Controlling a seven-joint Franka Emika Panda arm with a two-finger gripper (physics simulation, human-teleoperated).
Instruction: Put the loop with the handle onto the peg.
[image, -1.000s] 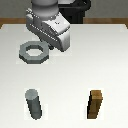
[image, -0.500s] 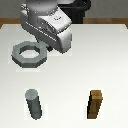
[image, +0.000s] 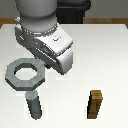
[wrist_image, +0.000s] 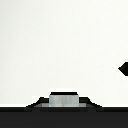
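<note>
Grey loop (image: 24, 74) now sits lower and nearer the peg (image: 35, 105) than 0.5 s ago, its edge overlapping the peg top; gripper (image: 44, 62) hides its handle, fingers' state unclear; brown block (image: 95, 104) unmoved

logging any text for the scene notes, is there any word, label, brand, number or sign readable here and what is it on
None: no readable text in either view.
The ring, the peg, the brown block and the table show no letters or numbers, and the robot's hand has only small, unreadable marks.
The renders are coarse, so very small print could not be made out.
</note>
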